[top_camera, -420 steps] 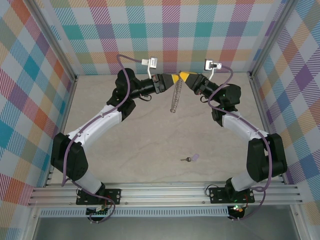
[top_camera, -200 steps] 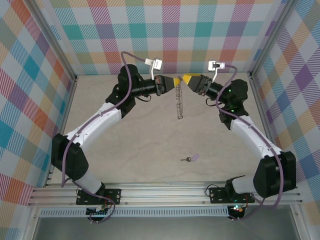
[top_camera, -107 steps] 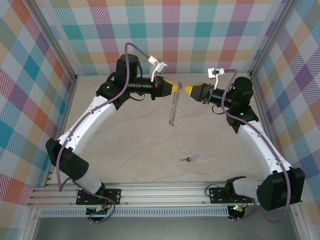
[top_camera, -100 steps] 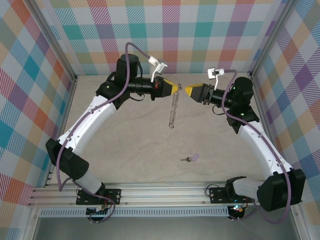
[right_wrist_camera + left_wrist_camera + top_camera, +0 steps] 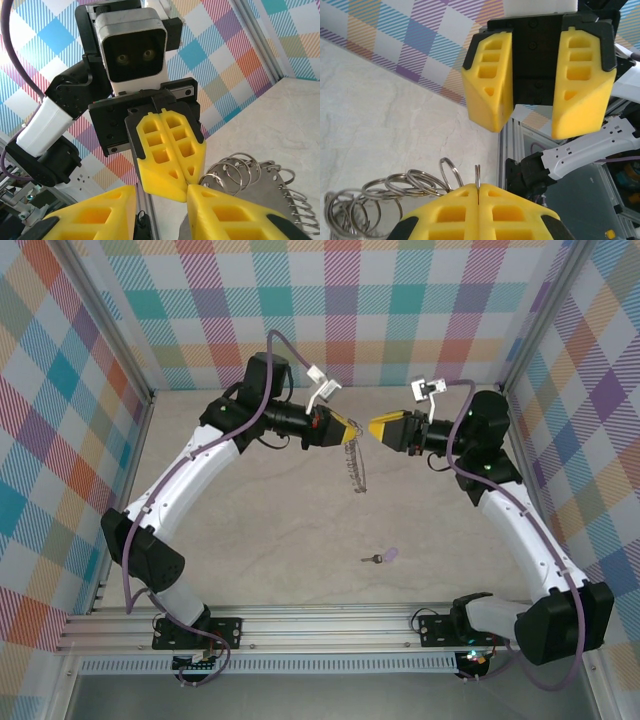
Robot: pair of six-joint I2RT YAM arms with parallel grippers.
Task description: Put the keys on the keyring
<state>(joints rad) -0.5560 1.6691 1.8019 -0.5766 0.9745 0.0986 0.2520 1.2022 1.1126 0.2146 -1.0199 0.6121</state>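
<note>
The keyring point(image 5: 355, 466) hangs edge-on above the table as a thin silver ring with small loops point(image 5: 395, 186) along its rim. My left gripper point(image 5: 351, 430) is shut on one small loop at its top, and the wire pokes out between the yellow fingertips point(image 5: 478, 189). My right gripper point(image 5: 375, 427) faces it tip to tip, open, with nothing between its fingers point(image 5: 235, 210). In the right wrist view the left gripper point(image 5: 170, 150) sits just beyond my open jaws, with the ring's loops point(image 5: 245, 170) to its right. The lilac-headed key point(image 5: 382, 557) lies on the table, near the front.
Checked walls close in the beige table point(image 5: 260, 530) at the back and both sides. An aluminium rail point(image 5: 320, 625) with both arm bases runs along the near edge. Both arms arch high over the middle.
Both grippers have dropped slightly while staying tip to tip. The left arm's elbow has shifted right, and the hanging keyring has swung from slanting left to slanting right.
</note>
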